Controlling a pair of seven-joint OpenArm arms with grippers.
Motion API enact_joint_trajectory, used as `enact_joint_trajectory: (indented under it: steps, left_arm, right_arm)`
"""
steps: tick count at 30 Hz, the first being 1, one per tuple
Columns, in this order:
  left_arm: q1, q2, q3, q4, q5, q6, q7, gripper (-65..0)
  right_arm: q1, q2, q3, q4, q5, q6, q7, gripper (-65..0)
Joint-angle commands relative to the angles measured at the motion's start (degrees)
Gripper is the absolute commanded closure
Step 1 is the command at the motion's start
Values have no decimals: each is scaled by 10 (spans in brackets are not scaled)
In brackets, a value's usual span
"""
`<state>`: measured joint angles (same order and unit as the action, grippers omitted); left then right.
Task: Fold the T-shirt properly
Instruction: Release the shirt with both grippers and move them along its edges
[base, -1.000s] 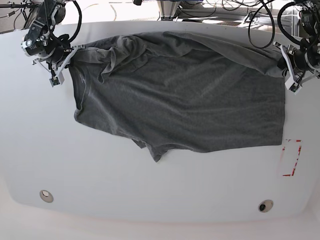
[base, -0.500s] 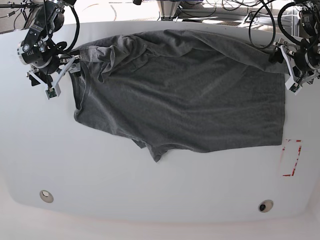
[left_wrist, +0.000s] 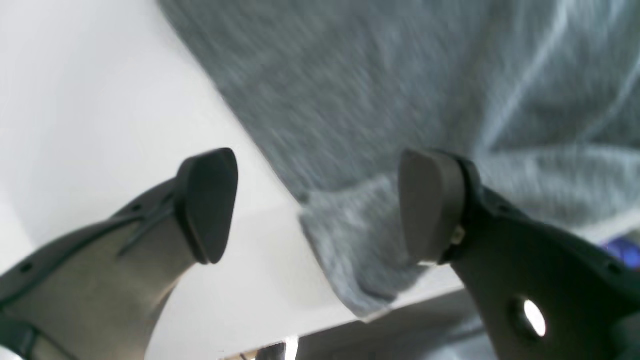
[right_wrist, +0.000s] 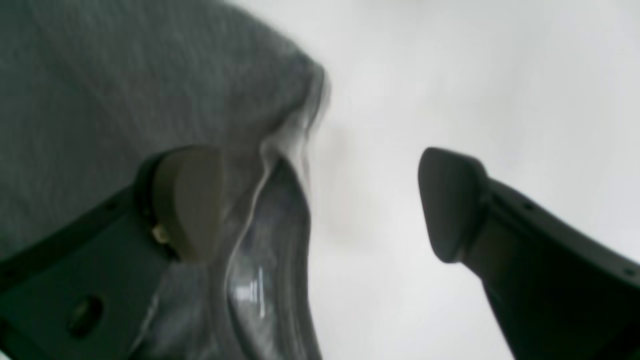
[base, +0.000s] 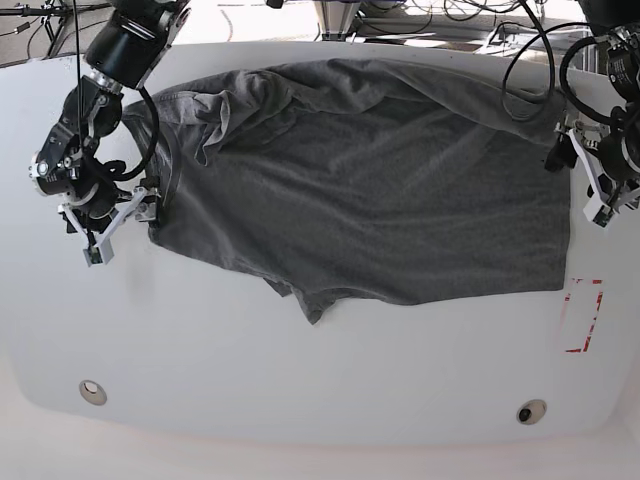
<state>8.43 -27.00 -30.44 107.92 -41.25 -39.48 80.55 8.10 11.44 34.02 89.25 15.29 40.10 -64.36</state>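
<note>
The dark grey T-shirt lies spread on the white table, bunched along its far edge, with a sleeve poking out at the front. My right gripper stands open at the shirt's left edge; in the right wrist view a fold of T-shirt lies beside one finger, not pinched. My left gripper is open at the shirt's right edge. In the left wrist view a corner of the T-shirt lies loose between the open fingers.
A red-marked rectangle sits on the table near the right front. Two round metal discs are set near the front edge. Cables and stands crowd the far side.
Both grippers have gone from shut to open, letting go of the shirt's far corners. Both have moved toward the front along the shirt's side edges.
</note>
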Motion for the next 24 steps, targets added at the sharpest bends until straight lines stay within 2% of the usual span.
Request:
enact_joint_trajectory:
  steps: [1,6,10,16,20,24]
  left_arm:
    - [-24,-11,-14,10,-5,0,-6,-465]
    - [-79,-11,-19,7,-4,0,-6,-465]
    - [-118,-11,-20,7,1,4,-6,-465]
    - [-166,-10,-33,3,7,5,-6,-465]
    - [-207,6,-44,-33,43,5,-6,-465]
    - [-239,9,-54,-85,88,1,-6,-465]
  right_arm:
    - [36,11,0,-38,8,-1,30,-575]
    - [68,14,-5,-129,8,-1,81,-575]
    - [79,36,-39,-184,8,-1,115,-575]
    - [82,31,-59,-198,9,-1,118,-575]
    - [82,9,-59,-198,8,-1,115,-574]
    - [81,4,-59,-198,8,-1,115,-563]
